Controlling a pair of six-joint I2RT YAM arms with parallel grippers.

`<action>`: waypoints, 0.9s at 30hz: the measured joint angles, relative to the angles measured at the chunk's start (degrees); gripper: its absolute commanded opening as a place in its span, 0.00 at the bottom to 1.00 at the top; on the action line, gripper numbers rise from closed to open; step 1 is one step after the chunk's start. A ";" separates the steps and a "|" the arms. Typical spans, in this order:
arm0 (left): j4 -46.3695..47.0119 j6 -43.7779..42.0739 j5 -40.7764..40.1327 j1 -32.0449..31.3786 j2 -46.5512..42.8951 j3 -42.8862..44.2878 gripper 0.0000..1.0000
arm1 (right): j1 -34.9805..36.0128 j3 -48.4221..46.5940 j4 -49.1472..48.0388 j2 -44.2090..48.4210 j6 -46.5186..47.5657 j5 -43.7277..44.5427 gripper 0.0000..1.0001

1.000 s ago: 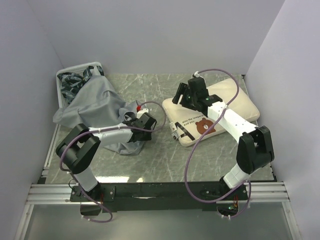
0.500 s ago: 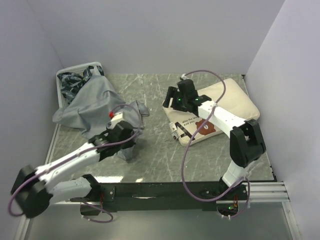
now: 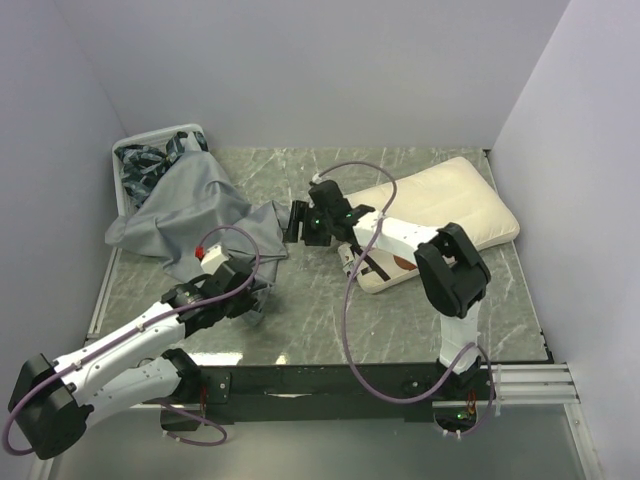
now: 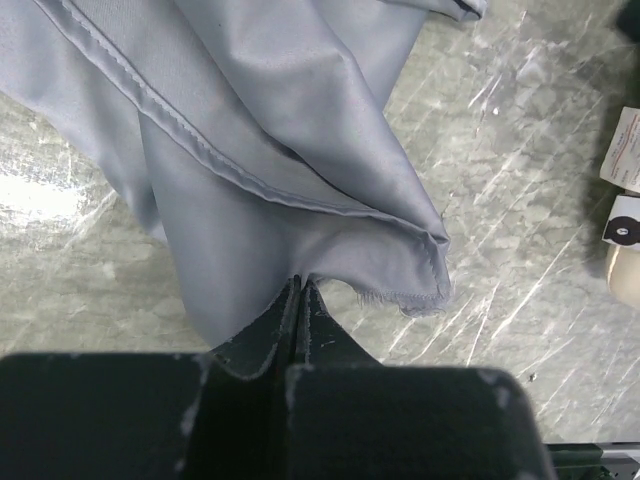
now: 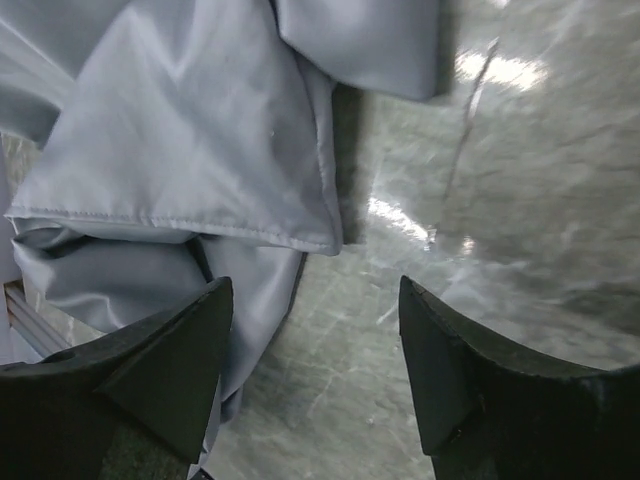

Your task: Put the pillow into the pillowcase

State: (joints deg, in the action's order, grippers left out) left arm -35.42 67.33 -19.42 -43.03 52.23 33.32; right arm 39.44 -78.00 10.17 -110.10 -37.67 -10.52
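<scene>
Since 1 second ago the left hand [image 4: 298, 287] has clamped shut on the frayed hem of the grey pillowcase [image 3: 190, 210] and drawn it toward the near edge, its arm now stretched low instead of folded up. The right hand [image 3: 295, 222] has swung left off the pillow [image 3: 455, 200] and now hangs over the table just beside the pillowcase's right corner, its fingers [image 5: 170, 350] spread wide with nothing between them. The pillow lies where it did, on the right side of the table, apart from the pillowcase. The table [image 3: 320, 330] is green marbled stone. A white basket [image 3: 122, 152] of patterned cloths [image 3: 150, 163] sits at the far left corner, and plain pale walls [image 3: 300, 70] close in 3 sides
</scene>
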 measured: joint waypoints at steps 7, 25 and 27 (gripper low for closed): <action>-0.02 0.15 0.02 0.09 0.11 0.00 0.01 | 3.19 -1.92 -3.02 -7.76 -2.25 -1.75 0.62; 3.52 -12.15 11.54 0.35 5.35 4.96 0.01 | -1.57 -20.81 14.03 -8.48 5.33 14.49 0.00; 4.90 -14.03 14.88 0.31 7.54 4.96 0.01 | -5.29 -24.85 16.76 -7.78 7.54 17.35 0.00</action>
State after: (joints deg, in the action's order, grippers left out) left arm -30.52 53.30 -4.54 -42.72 59.77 38.28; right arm 34.15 -102.85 26.94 -117.89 -30.13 6.83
